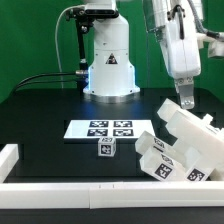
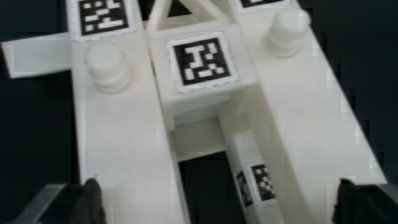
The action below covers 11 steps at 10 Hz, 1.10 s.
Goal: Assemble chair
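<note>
Gripper hangs open above the chair pieces.

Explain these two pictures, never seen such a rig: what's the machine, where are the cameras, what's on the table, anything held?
The machine is a white robot arm with a two-finger gripper. One picture comes from a camera off the arm; the other from a camera on its wrist, looking past the dark fingertips. On the black table lie white blocky plastic chair pieces with square tags, a small white tagged cube and a flat white marker board; a low white rail borders it. The gripper is open above the pieces, holding nothing.
</note>
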### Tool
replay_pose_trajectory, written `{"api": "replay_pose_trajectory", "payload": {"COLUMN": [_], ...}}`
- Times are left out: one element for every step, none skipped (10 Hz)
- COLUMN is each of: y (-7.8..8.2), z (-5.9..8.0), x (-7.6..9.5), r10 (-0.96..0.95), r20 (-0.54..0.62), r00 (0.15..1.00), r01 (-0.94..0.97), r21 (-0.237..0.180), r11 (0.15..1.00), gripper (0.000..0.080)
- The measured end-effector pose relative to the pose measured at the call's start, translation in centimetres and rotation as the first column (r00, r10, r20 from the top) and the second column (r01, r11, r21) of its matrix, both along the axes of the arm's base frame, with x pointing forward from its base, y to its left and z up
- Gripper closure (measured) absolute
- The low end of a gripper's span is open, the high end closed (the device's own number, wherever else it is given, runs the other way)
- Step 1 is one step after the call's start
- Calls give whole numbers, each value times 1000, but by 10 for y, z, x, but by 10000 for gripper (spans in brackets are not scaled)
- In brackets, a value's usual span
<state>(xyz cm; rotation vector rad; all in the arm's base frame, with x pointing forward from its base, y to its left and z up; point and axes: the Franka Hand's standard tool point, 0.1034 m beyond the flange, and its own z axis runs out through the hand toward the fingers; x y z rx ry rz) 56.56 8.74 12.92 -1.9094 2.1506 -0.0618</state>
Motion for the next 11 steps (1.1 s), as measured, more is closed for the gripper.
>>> {"api": "replay_pose_trajectory", "payload": {"y": [1,1,1,1,-2,-5,-6,-4,-3,-6,-19], "z": [-1,-1,-1,0,5,7,2,-4,-5,-9,-15], "x": [0,0,0,0,6,12,13,11,10,8,5], "r10": [0,1,1,7,12,10,9,13,16,27,61], "r20": [-1,-1,-1,-3,-6,0,-5,-14,-17,-21,-21], "r00": [1000,1000,1000,1000,1000,1000,1000,1000,1000,999,998], "r01": [0,-1,-1,-7,-12,-10,-9,-13,-16,-27,-61], "r21": [0,0,0,1,11,10,3,-3,-4,-10,-31], "r11": [1000,1000,1000,1000,1000,1000,1000,1000,1000,1000,998], "gripper": [150,150,150,150,150,150,150,150,150,150,150]}}
